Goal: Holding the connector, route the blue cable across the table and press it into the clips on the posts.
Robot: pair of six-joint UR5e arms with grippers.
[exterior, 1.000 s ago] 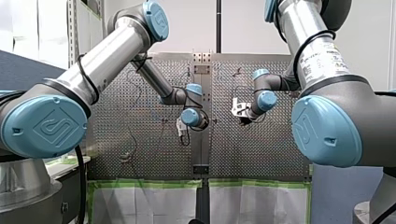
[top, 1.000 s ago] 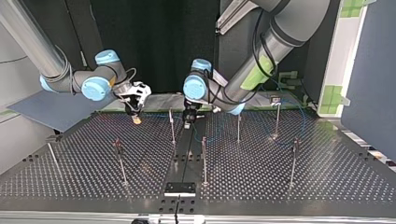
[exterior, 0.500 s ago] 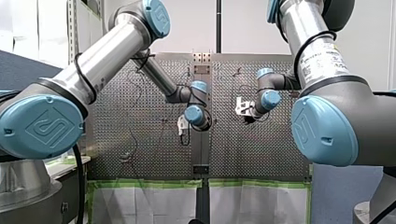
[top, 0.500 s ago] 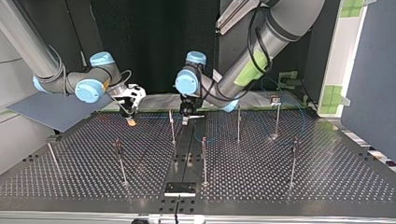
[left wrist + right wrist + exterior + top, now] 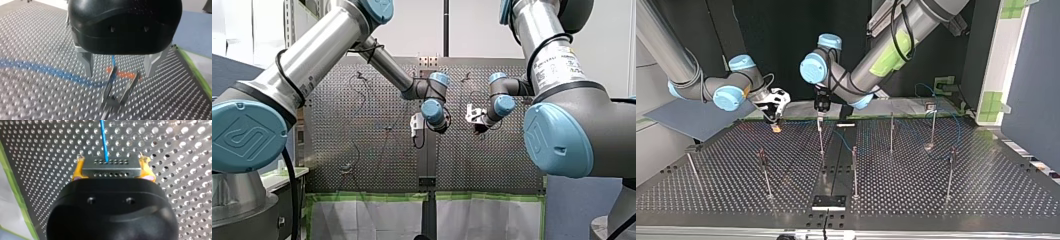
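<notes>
- Front view: my left gripper and my right gripper hang over the middle of the perforated table, near each other but apart. From this angle I cannot tell how either pair of fingers stands.
- Top view: my right gripper is low over the table with its yellow pads pointing down. The blue cable leads away from it, towards my left gripper. It passes under that gripper and runs on among the posts beyond. My left gripper points straight down, directly above the top of a thin upright post. Whether it touches the post cannot be told here.
- Left wrist view: my left gripper is spread wide, and its two metal fingers grip nothing. Below the gap between them is the forked clip at the top of the post. The blue cable comes in from beside one finger, runs across the table and reaches the clip's near prong between the fingers. Whether it is seated in the fork is too blurred to say. A blurred orange patch lies on the table just ahead of the clip.
- Right wrist view: my right gripper is pressed together on the connector, a flat grey metal block with rows of small holes. One yellow pad sits against each end of it. The blue cable leaves the middle of the connector and runs straight ahead of the gripper over the table.
</notes>
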